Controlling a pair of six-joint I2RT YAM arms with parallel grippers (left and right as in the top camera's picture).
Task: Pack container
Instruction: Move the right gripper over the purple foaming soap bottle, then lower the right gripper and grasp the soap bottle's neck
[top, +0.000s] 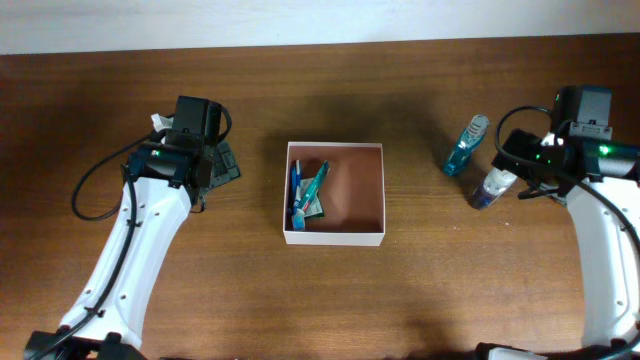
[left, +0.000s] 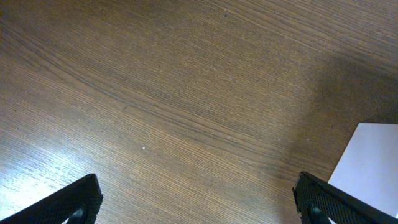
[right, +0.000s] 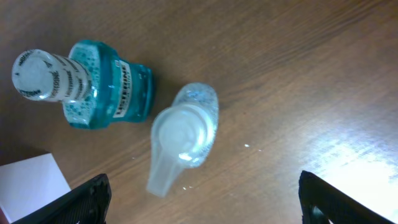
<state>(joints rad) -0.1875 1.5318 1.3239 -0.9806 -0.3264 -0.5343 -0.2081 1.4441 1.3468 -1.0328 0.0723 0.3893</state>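
Note:
The container, a shallow white-walled box with a reddish-brown inside, sits at the table's middle. Blue and green toiletry items lie along its left side. A teal mouthwash bottle and a clear bottle with a white pump top stand to its right. My right gripper is open and empty, hovering just above and beside the clear bottle. My left gripper is open and empty over bare wood left of the box. A white box corner shows in the left wrist view.
The brown wooden table runs to a pale wall at the far edge. A corner of the white box shows at the lower left of the right wrist view. Black cables loop off both arms.

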